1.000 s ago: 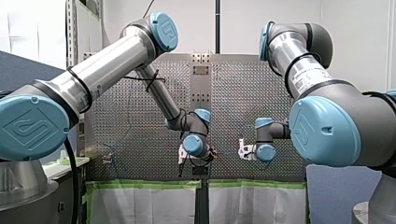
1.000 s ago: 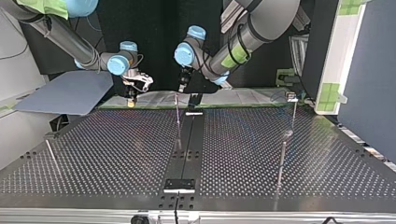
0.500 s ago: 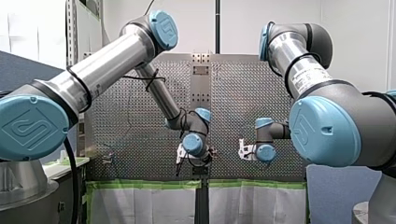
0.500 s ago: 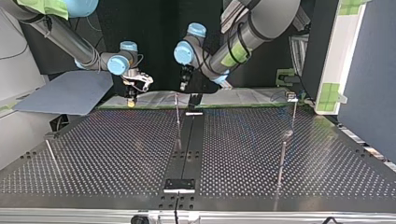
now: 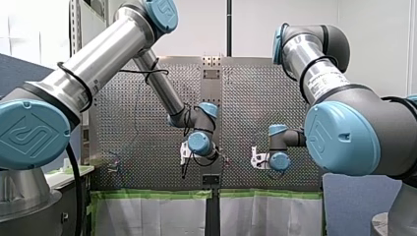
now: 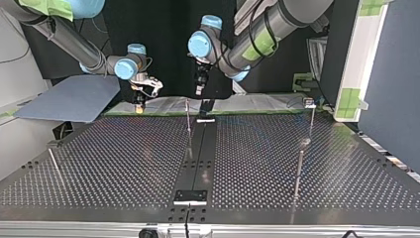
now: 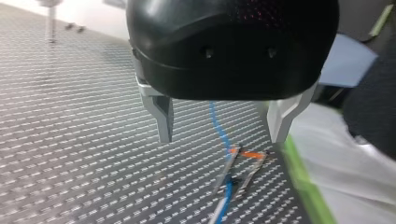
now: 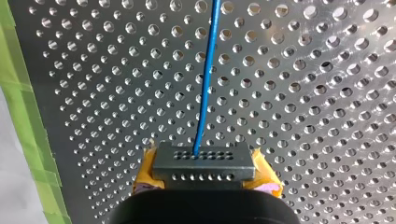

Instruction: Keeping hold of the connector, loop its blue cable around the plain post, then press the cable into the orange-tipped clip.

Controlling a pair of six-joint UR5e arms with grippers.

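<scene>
My right gripper (image 8: 203,181) is shut on a dark, many-holed connector (image 8: 203,163), with yellow pads (image 8: 145,175) on both sides of it. The blue cable (image 8: 208,70) leaves the connector and runs straight ahead over the perforated plate. My left gripper (image 7: 222,138) hangs open above the table, its metal fingers (image 7: 163,119) wide apart and holding nothing. Under it the blue cable (image 7: 215,116) reaches the orange-tipped clip (image 7: 246,155) and runs on past its two prongs. In the top view, my left gripper (image 6: 200,87) hovers above a thin upright rod (image 6: 188,124), and my right gripper (image 6: 139,101) stays left of centre.
Slim upright posts stand on the perforated table (image 6: 124,163): one at the top view's left (image 6: 53,166), two at its right (image 6: 299,168) (image 6: 311,119). Green tape (image 8: 21,93) lines the plate's edge beside my right gripper. A dark centre strip (image 6: 200,148) runs down the table.
My left arm has lifted away from the clip, rising and shifting toward the front view's left, fingers still open. My right arm and the connector have not moved.
</scene>
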